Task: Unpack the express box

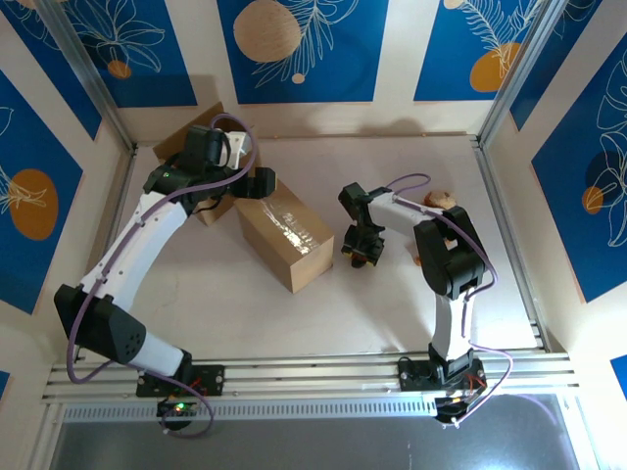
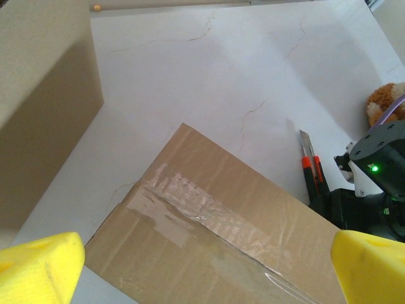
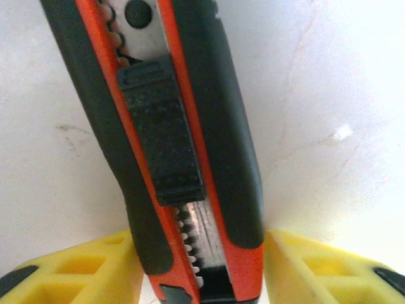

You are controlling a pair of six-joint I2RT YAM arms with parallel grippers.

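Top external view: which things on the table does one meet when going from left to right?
Taped cardboard box → right gripper, set on the utility knife → plush toy.

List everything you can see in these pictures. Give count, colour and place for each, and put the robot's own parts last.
taped box: one, brown cardboard, clear tape along its top, left of the table's centre
other cardboard: one, brown, far left corner, partly hidden by the left arm
utility knife: one, black and orange, flat on the table right of the taped box
plush toy: one, brown and white, far right side
table: one, white
left gripper: one, yellow fingers, open above the taped box
right gripper: one, yellow fingers, against both sides of the knife handle
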